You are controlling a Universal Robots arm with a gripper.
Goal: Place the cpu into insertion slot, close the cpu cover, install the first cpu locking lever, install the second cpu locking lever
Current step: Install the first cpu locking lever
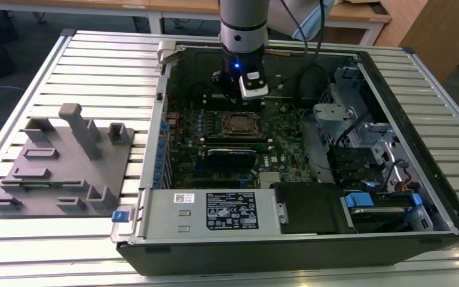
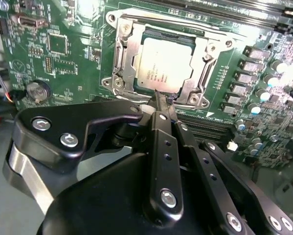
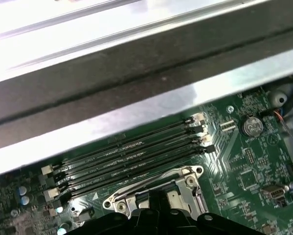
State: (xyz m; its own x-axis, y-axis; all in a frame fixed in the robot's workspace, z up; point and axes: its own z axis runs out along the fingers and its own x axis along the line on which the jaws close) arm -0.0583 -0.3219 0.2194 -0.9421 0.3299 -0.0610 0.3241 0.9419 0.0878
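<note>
Gripper poised at the socket's edge

Fingers of the gripper [image 2: 162, 100] were drawn together to a narrow tip with nothing between them, the tip meeting the rim of the cpu cover [image 2: 123, 51] just beside the cpu [image 2: 162, 63]. The cpu lay flat in the insertion slot [image 1: 238, 124], the cover's silvery frame lying down around it. Long black memory slots [image 3: 129, 159] ran alongside the socket, and a coin battery [image 2: 37, 89] sat nearby on the green motherboard [image 2: 68, 54]. In the exterior view the arm [image 1: 244, 27] hung over the open computer case [image 1: 421, 179], a grey fixture [image 1: 62, 167] well apart on the slatted table [image 1: 22, 239]. The gripper's black body blocked the socket's near edge in both wrist views, so the levers were hard to make out.
</note>
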